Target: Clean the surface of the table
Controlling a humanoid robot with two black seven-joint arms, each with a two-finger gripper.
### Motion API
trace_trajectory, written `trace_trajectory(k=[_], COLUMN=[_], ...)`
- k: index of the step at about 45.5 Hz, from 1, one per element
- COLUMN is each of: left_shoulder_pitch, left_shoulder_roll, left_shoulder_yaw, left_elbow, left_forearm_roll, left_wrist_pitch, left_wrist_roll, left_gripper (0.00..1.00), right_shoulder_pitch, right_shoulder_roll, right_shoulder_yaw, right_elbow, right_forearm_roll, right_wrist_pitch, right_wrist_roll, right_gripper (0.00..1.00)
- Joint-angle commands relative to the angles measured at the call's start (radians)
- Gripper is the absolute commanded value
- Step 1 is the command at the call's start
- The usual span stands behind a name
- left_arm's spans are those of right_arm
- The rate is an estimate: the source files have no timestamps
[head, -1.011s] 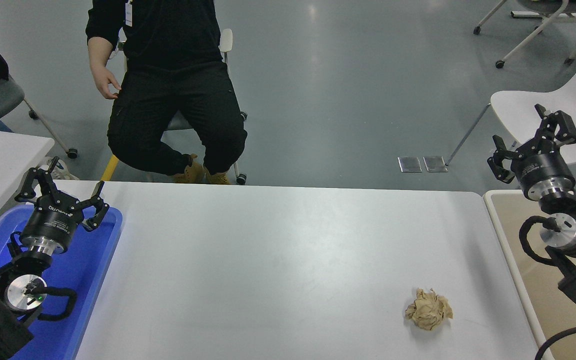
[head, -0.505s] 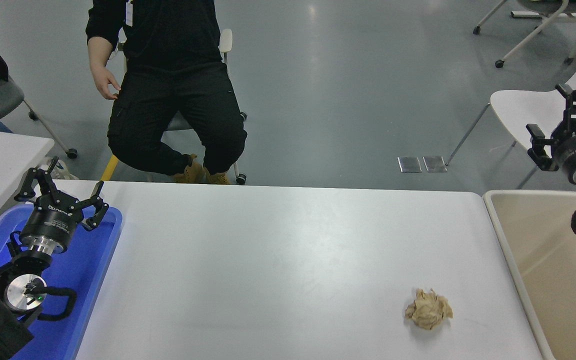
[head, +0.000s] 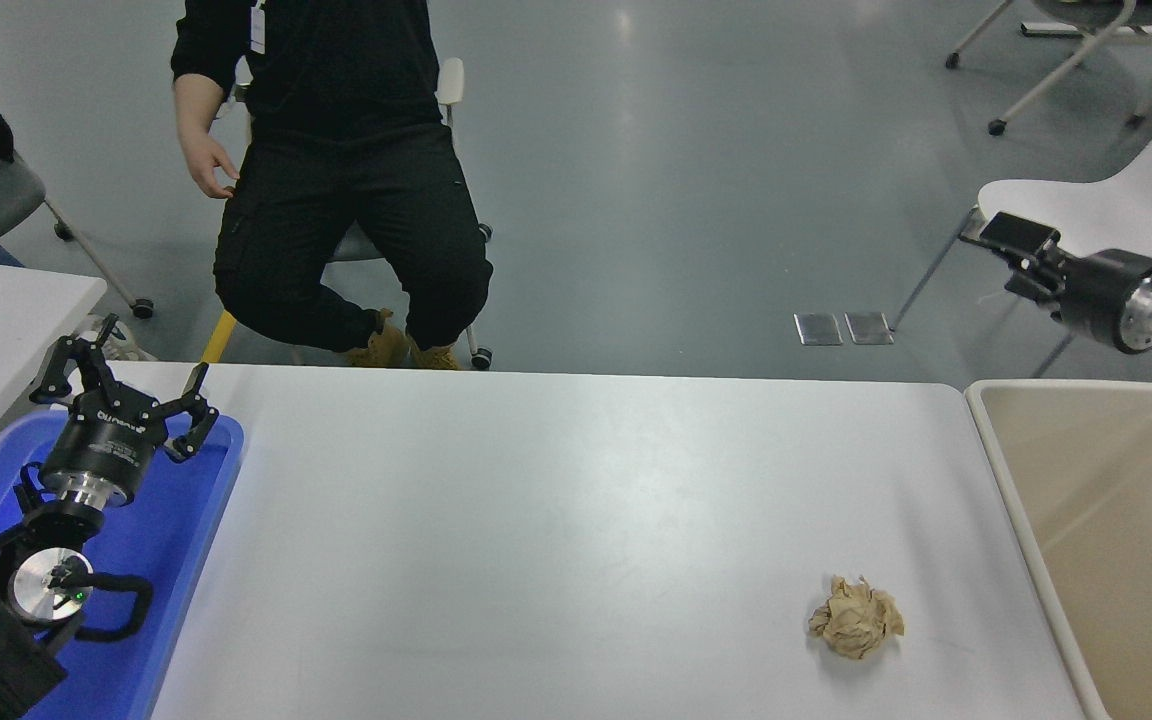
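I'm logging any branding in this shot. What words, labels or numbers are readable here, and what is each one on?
White lettering on the body of the left tool, parked over the blue tray: a short brand mark, too small and tilted to read reliably.
Badge on the seated person: not read off.
Right tool, table surface, crumpled brown paper, beige bin: no visible text.

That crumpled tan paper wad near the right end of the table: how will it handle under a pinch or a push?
The crumpled paper wad looks light for its bulk, so a push would probably skid it across the smooth table surface. Its loose folds should give under a pinch and likely compress. The lumpy, flattened shape makes it tumble, not roll far.
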Motion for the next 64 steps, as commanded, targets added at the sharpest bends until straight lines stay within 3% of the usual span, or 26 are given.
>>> trace_trajectory(k=[1,12,23,44,64], left_shoulder_pitch=[0.000,0.000,0.000,0.000,0.000], left_shoulder_roll=[0.000,0.001,0.000,0.000,0.000], left_shoulder_yaw=[0.000,0.000,0.000,0.000,0.000], left_elbow=[0.000,0.000,0.000,0.000,0.000], left_forearm_roll=[0.000,0.000,0.000,0.000,0.000], left_wrist_pitch=[0.000,0.000,0.000,0.000,0.000], left_wrist_roll=[0.000,0.000,0.000,0.000,0.000], left_gripper=[1.00,1.00,1.00,1.00,1.00], right_shoulder_pitch=[0.105,0.214,0.249,0.166,0.085], right_shoulder_roll=[0.058,0.065,0.127,0.328,0.315], right_shoulder_yaw=[-0.313,-0.385,-0.417,-0.472,-0.488], right_elbow=[0.060,0.316,0.444,0.419,0.393], right_forearm_roll=[-0.227,-0.400,-0.576,-0.685,-0.673], right_wrist_pitch=[-0.003,-0.003,0.000,0.002,-0.002], right_wrist_roll=[0.135,0.149,0.148,0.139,0.139], right_gripper=[0.98,0.99,0.99,0.98,0.98])
